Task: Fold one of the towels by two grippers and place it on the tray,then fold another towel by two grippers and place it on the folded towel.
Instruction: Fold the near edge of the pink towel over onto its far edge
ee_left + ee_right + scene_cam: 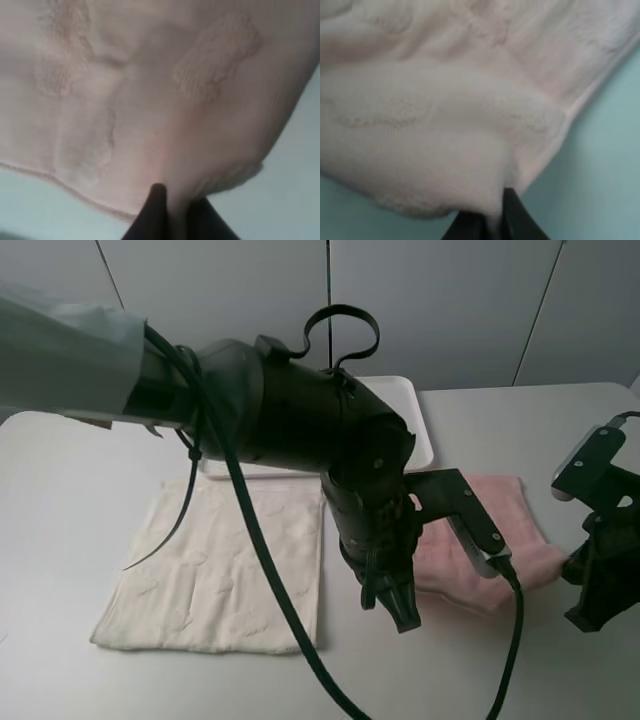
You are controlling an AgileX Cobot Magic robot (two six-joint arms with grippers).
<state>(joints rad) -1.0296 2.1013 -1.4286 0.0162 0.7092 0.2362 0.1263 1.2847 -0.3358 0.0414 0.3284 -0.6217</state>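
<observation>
Exterior high view has my left arm stretched across the middle, hiding part of the tray (415, 410) and the pink towel (505, 505) at centre right on the bench (500, 420). Wrist views are blurred, yet my left pincer (177, 202) and right pincer (490, 212) each pinch its edge tight between closed tips.
</observation>
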